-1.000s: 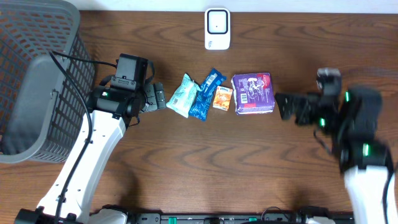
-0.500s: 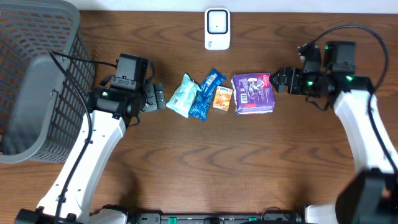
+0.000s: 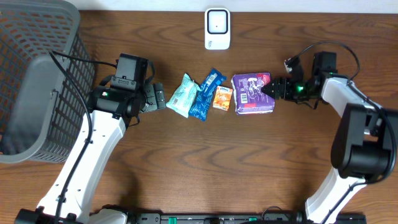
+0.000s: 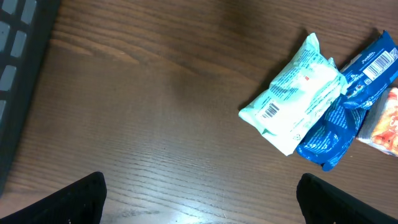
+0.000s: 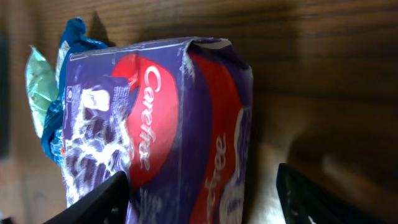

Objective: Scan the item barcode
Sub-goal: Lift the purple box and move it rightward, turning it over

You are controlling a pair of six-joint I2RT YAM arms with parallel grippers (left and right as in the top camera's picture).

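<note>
Four items lie in a row mid-table: a teal pack (image 3: 182,95), a blue pack (image 3: 205,93), a small orange pack (image 3: 222,98) and a purple Carefree pack (image 3: 252,93). A white scanner (image 3: 217,28) stands at the back edge. My right gripper (image 3: 268,89) is at the purple pack's right end. In the right wrist view its jaws are open around the purple pack (image 5: 161,124), whose end fills part of the right gripper (image 5: 202,205), with a gap on the right side. My left gripper (image 3: 160,98) is open and empty, just left of the teal pack (image 4: 292,102).
A large grey mesh basket (image 3: 31,81) fills the table's left end, and its wall (image 4: 15,68) shows dark in the left wrist view. Bare wood lies under the left gripper (image 4: 205,208). The blue pack (image 4: 348,112) leans on the teal one.
My right arm has swung in from the right and forward to the purple pack's end, and its jaws have narrowed. The left arm and the items have not moved.
</note>
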